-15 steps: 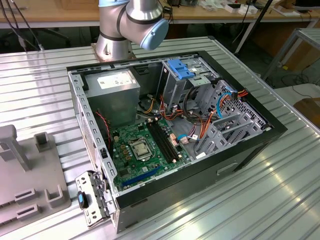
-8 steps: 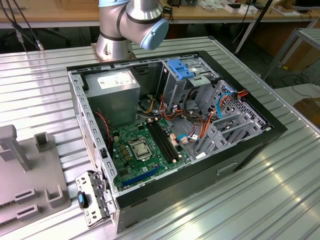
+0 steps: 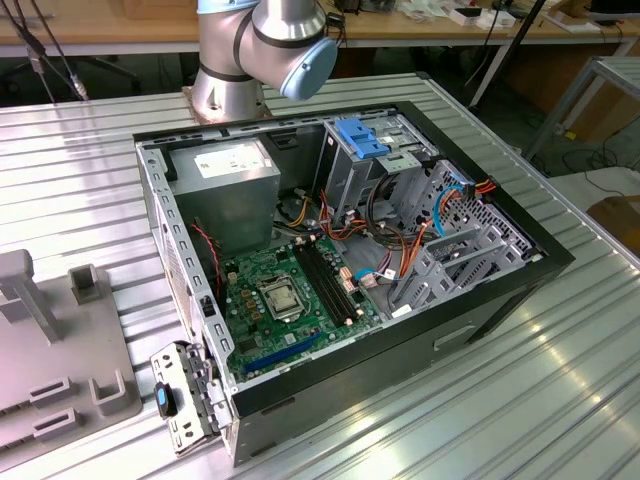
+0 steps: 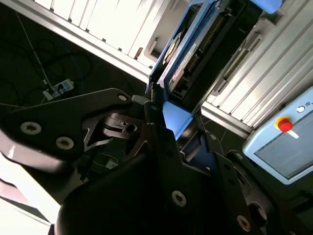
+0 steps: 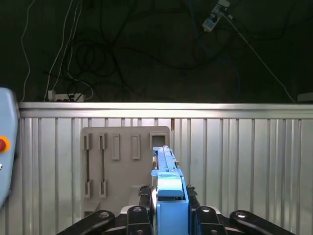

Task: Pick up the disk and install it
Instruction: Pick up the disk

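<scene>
edgewise, the disk [image 5: 166,164] sits (clamped) inside the tool [image 5: 169,200].

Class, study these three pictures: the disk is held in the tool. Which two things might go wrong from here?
1. The tool grips the disk near one end, edge-on above the grey fixture; it may tilt or slip.
2. In the exterior view, loose cables crowd the space beside the drive cage; the disk might snag them.
</scene>
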Available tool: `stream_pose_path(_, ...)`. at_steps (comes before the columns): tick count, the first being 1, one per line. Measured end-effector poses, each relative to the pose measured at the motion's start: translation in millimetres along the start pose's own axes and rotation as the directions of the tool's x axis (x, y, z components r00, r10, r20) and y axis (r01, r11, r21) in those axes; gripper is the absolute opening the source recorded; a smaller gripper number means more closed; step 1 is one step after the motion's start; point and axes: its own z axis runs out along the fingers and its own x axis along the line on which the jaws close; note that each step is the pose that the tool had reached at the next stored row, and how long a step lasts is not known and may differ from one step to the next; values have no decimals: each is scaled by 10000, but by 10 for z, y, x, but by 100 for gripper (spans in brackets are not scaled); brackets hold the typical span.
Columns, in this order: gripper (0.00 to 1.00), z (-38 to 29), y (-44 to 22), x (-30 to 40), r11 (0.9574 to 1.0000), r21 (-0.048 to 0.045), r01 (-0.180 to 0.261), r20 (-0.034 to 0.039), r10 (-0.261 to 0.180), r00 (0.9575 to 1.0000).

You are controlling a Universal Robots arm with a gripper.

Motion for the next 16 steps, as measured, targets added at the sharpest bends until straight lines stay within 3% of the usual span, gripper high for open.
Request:
stream_pose_path(3,37,-140,-1,-4,10000,-1,0,-6,0,10000)
stream_pose_path(4,37,-227,-2,-6,10000,0,0,-9,0,10000)
stream_pose_path(6,37,-331,-3,-9,10000,0,0,-13,0,10000)
stream_pose_path(8,37,-505,-5,-15,10000,-1,0,-26,0,10000)
stream_pose_path(16,37,-502,-84,-14,10000,0,0,-26,0,10000)
